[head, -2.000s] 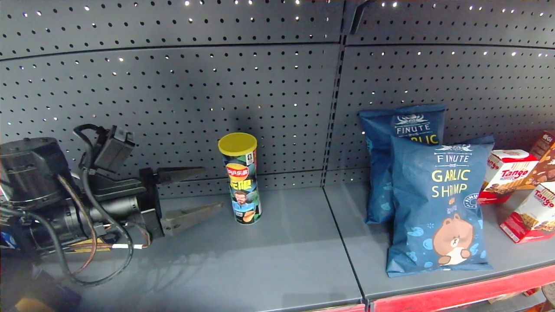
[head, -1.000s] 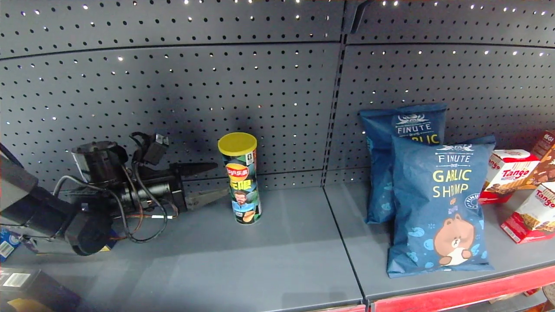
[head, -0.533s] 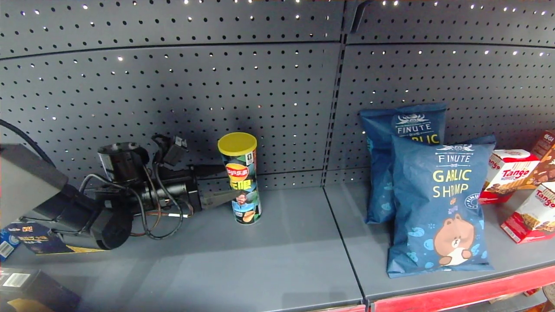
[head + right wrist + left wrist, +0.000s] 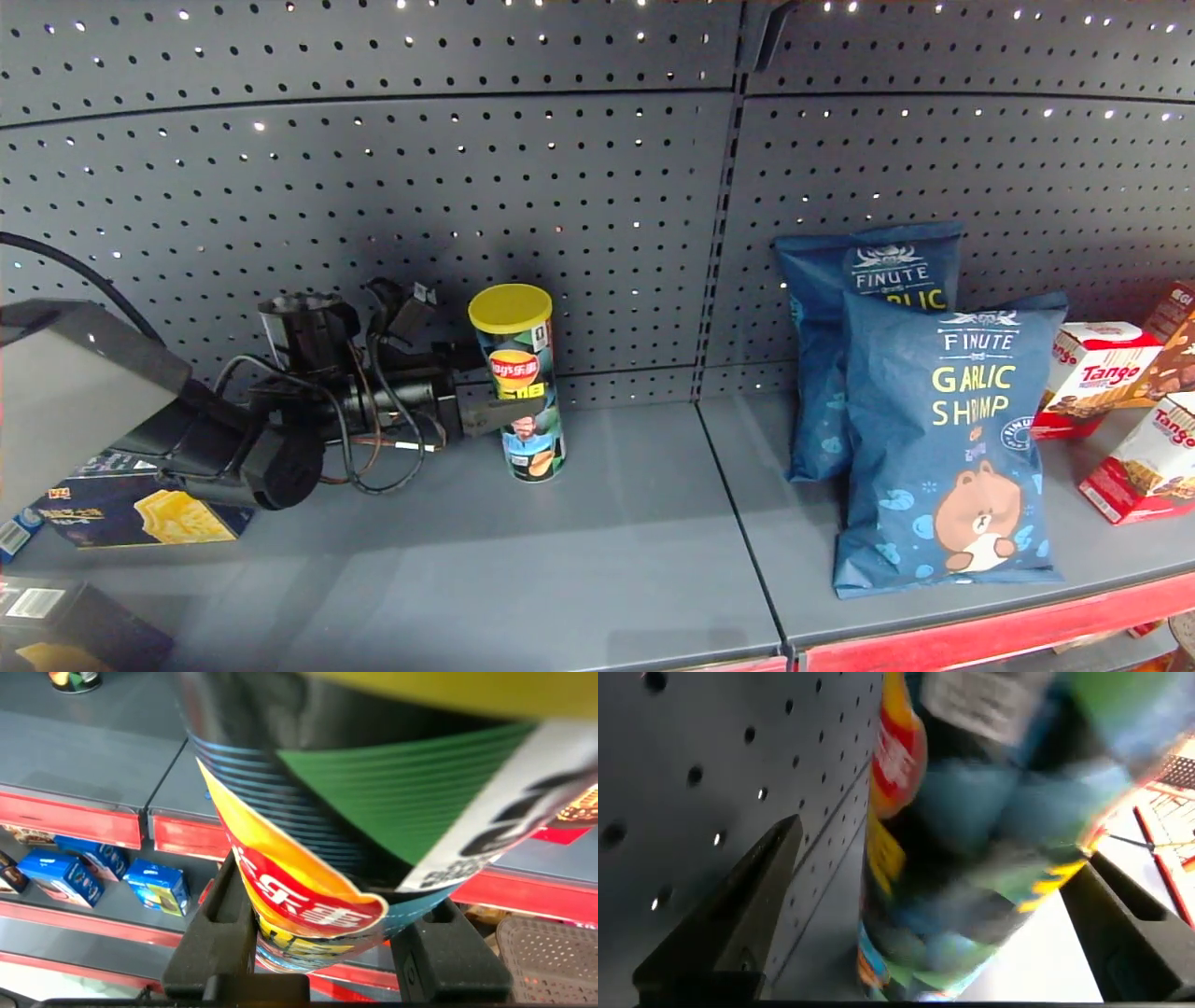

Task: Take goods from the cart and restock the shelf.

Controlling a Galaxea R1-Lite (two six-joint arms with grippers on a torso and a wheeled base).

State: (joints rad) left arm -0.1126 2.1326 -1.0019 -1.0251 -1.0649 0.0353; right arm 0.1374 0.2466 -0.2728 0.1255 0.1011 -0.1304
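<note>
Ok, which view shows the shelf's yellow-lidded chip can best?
Head view: the whole chip can stands upright, lid to base. Left wrist view has its blurred side between open fingers; right wrist view shows another can, gripped.

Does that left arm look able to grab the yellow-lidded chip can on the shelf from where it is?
Probably yes. The left gripper is open with one finger on each side of the chip can, which stands upright on the shelf, and nothing sits between them.
</note>
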